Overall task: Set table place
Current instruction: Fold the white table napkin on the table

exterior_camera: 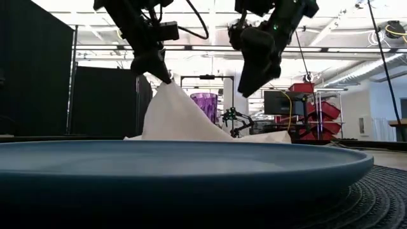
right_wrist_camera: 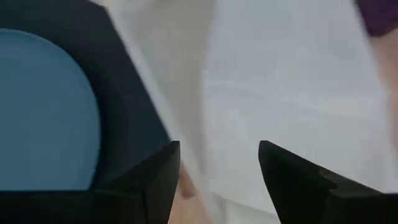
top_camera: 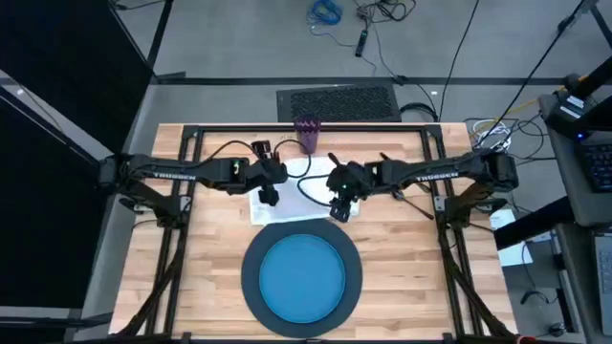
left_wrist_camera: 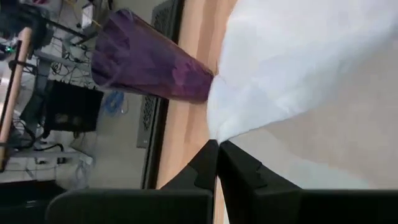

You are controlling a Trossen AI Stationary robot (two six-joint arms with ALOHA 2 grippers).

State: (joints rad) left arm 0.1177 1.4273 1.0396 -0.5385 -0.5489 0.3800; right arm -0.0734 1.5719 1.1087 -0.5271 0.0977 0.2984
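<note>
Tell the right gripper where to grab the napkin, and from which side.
Take the flat far corner of the napkin, coming down from above. The left gripper holds one corner up in a peak; the right gripper hangs open above the part lying flat.

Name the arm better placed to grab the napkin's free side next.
Right. The right gripper hangs open just above the white napkin; the left gripper is already shut on its raised corner.

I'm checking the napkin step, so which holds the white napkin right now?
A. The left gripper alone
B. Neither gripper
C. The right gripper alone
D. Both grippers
A. The left gripper has pinched a corner of the white napkin and lifted it into a peak, its fingers shut on the cloth, while the right gripper hangs open above the napkin, holding nothing.
</note>
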